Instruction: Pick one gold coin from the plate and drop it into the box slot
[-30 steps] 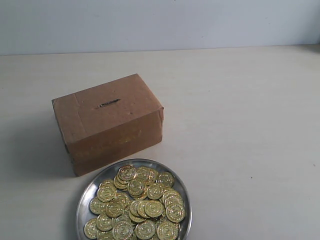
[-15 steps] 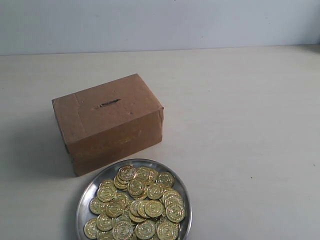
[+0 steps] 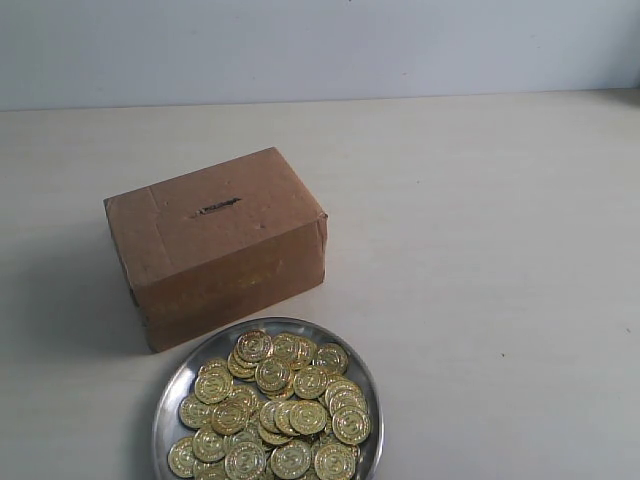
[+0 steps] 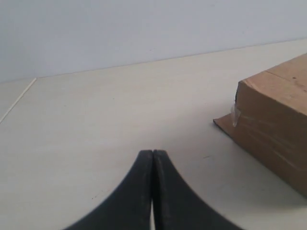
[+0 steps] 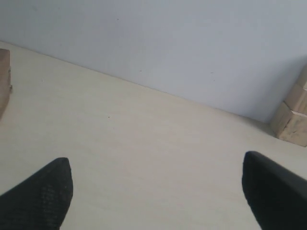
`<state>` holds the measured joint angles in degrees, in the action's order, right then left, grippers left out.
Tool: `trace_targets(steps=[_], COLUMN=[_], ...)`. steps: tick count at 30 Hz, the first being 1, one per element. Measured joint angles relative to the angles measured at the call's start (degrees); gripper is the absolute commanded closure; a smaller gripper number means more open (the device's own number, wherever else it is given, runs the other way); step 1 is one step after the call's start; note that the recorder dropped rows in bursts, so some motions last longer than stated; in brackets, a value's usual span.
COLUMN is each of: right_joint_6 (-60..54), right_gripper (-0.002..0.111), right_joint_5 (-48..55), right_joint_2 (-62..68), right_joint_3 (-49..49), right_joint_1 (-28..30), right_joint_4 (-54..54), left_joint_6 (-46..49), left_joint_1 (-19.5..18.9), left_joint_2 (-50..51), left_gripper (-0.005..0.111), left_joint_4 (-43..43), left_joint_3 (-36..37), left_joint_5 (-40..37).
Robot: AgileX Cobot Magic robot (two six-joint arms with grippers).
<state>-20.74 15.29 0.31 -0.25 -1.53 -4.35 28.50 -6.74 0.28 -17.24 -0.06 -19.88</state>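
The brown cardboard box [image 3: 215, 243] stands left of centre on the table, its dark slot [image 3: 216, 208] in the top face. Just in front of it the round silver plate [image 3: 176, 385] holds a heap of several gold coins [image 3: 275, 405]. Neither gripper shows in the exterior view. In the left wrist view my left gripper [image 4: 152, 154] is shut with nothing between its black fingers, and a corner of the box [image 4: 276, 124] lies off to one side. My right gripper [image 5: 158, 175] stands wide open over bare table, empty.
The pale table [image 3: 480, 230] ends at a light wall at the back. In the right wrist view a stack of light wooden blocks [image 5: 293, 117] stands at the table's far corner, and an edge of the box [image 5: 4, 81] shows at the frame's border.
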Motion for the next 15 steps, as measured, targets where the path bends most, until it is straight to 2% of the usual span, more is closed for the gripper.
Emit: trace_targets(steps=[10, 15], right_joint_6=[2.35, 9.35], right_gripper=[0.018, 0.018], right_joint_5=[0.0, 0.0], right_joint_2=[0.0, 0.0], right_joint_3=[0.0, 0.0], right_joint_1=[0.0, 0.0], right_joint_4=[-1.85, -4.36], left_joint_6=[0.17, 0.17], left_joint_1=[0.0, 0.0], left_joint_2=[0.0, 0.0], left_gripper=[0.107, 0.107], left_joint_4=[4.87, 4.87], left_joint_3=[0.0, 0.0], left_joint_5=[0.0, 0.0])
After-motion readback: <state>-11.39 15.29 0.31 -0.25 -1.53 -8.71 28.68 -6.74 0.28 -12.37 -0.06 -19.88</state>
